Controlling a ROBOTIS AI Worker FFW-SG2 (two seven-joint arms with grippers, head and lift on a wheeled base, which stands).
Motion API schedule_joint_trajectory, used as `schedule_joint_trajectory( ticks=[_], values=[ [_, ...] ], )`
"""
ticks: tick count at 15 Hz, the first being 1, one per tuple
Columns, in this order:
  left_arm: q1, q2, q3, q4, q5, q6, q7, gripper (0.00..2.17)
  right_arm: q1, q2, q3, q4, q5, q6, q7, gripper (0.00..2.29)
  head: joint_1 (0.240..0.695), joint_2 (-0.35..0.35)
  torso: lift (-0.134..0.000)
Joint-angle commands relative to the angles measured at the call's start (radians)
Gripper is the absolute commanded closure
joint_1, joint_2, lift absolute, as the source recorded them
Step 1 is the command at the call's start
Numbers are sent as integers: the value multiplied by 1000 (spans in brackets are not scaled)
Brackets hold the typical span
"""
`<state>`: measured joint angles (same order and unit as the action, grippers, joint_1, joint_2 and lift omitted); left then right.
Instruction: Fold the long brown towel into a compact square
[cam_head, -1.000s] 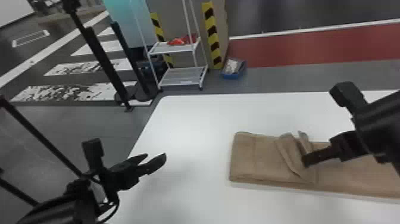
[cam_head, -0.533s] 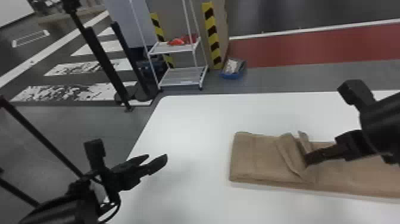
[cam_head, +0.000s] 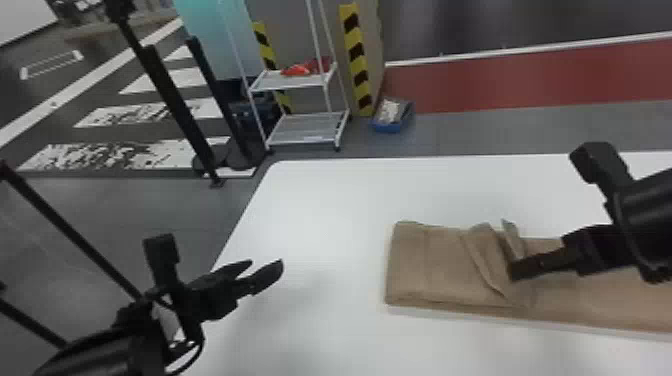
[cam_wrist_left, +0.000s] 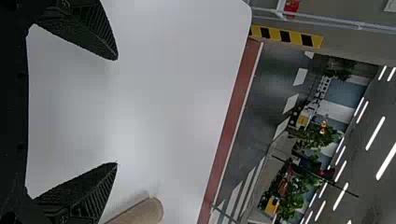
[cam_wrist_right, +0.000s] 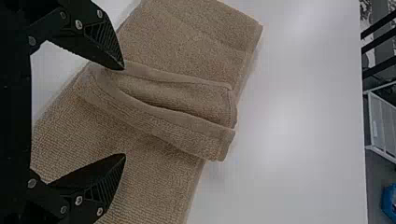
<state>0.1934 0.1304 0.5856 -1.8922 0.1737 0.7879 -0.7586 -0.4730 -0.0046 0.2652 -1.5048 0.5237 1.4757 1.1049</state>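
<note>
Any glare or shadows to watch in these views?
Head view: faint soft shadow on the white table near the black left gripper; left wrist view: bright white ceiling lights, pale sheen on the table; right wrist view: sheen beside the brown towel.

The head view looks forward and down over the white table (cam_head: 320, 215); the left wrist view faces across it, the right closely down; all share the brown towel (cam_head: 430, 265).

Soft glare, faint shadows on white tabletop (cam_head: 325, 210)
</note>
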Motion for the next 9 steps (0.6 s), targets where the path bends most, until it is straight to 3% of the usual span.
schedule_joint_trajectory(
  ticks=[1,7,9],
  values=[
    [9,0,2,-4,0,0,-2,76,-10,6,23,28,1,-31,-22,252,695,350,-124],
    [15,-2,2,-4,0,0,-4,76,-52,6,72,143,10,-77,-36,296,695,350,-124],
    [18,0,7,-4,0,-3,-5,76,-52,6,66,141,7,-87,-34,610,695,350,-124]
  ],
)
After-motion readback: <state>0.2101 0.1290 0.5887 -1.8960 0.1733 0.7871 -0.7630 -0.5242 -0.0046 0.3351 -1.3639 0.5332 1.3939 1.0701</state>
